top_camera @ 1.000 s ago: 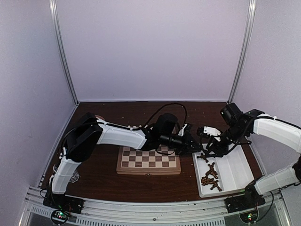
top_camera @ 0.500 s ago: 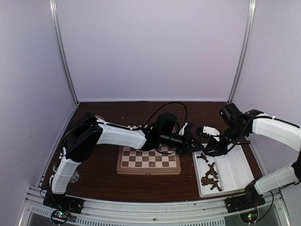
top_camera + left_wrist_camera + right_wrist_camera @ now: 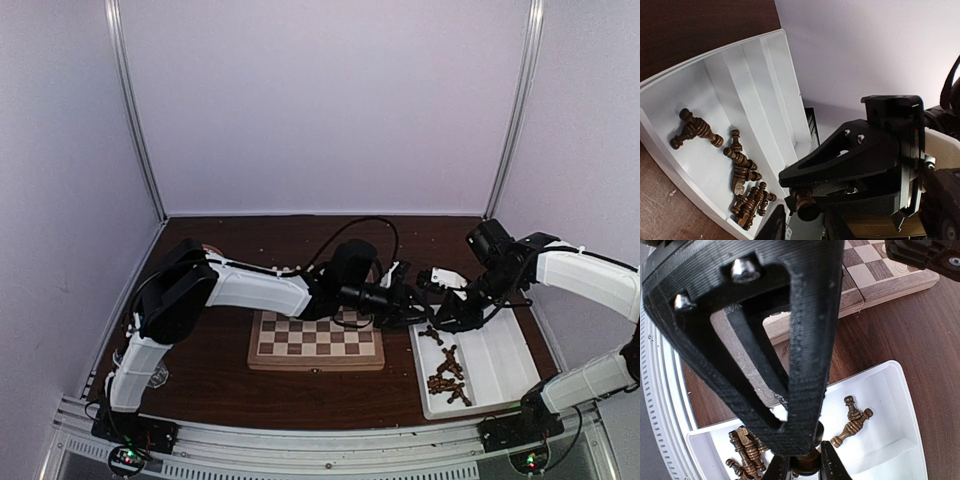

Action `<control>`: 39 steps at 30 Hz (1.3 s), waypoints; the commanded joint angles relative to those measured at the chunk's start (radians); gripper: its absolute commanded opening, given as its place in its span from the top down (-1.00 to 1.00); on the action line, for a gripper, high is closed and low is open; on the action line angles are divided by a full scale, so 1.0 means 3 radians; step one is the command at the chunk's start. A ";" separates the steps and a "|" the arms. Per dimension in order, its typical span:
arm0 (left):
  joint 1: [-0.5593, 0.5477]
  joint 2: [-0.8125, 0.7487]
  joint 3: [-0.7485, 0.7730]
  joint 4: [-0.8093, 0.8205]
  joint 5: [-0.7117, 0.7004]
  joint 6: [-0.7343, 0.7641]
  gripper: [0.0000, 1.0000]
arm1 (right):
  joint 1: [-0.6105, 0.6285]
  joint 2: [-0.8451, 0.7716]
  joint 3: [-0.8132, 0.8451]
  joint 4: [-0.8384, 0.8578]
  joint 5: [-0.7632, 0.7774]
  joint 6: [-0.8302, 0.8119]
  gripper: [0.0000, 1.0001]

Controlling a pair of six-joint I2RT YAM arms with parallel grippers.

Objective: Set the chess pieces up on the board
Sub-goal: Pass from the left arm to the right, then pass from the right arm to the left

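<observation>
Over the gap between the board [image 3: 316,340] and the white tray [image 3: 495,360], my two grippers meet tip to tip. A dark brown chess piece [image 3: 807,206] is pinched in my right gripper [image 3: 806,467], which is shut on it. The left gripper [image 3: 805,229] has its fingers on either side of that same piece, parted, with a gap showing on both sides. Several more dark chess pieces [image 3: 447,375] lie loose in the tray's left compartment [image 3: 700,100]. I see light pieces standing at the board's far edge, though the left arm hides its far right corner.
The tray has long dividers [image 3: 752,100] and sits right of the board, close to it [image 3: 875,275]. A clear plastic object [image 3: 150,372] lies by the left arm's base. Enclosure walls stand on three sides, and a metal rail [image 3: 320,440] runs along the near edge.
My right gripper has closed from wide open onto the dark piece. The left gripper's jaws, shut before, have parted.
</observation>
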 commanded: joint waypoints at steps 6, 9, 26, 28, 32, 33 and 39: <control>-0.0010 -0.0011 0.0163 0.0024 0.0075 0.0068 0.51 | 0.0009 0.0030 -0.0001 0.0003 -0.0036 -0.0027 0.78; -0.0013 0.0018 0.0204 0.0014 0.0084 0.0067 0.53 | 0.0020 0.0036 -0.0001 -0.0010 -0.0015 -0.0038 0.78; -0.0039 0.0119 0.0329 -0.0101 0.0082 0.0068 0.56 | 0.0038 -0.0016 -0.0001 -0.0010 -0.0035 -0.0033 0.77; -0.0042 0.0132 0.0350 -0.0103 0.0082 0.0068 0.58 | 0.0041 -0.0019 -0.0002 -0.0010 -0.0033 -0.0028 0.78; -0.0047 0.0147 0.0359 -0.0115 0.0084 0.0068 0.66 | 0.0041 -0.0029 -0.0011 0.0003 -0.0030 -0.0024 0.77; -0.0046 0.0145 0.0354 -0.0119 0.0091 0.0068 0.69 | 0.0040 -0.0029 -0.0011 0.0000 -0.0028 -0.0023 0.77; -0.0048 0.0095 0.0291 -0.0143 0.0054 0.0125 0.84 | 0.0041 -0.0031 0.0001 0.0013 -0.0020 0.0047 0.65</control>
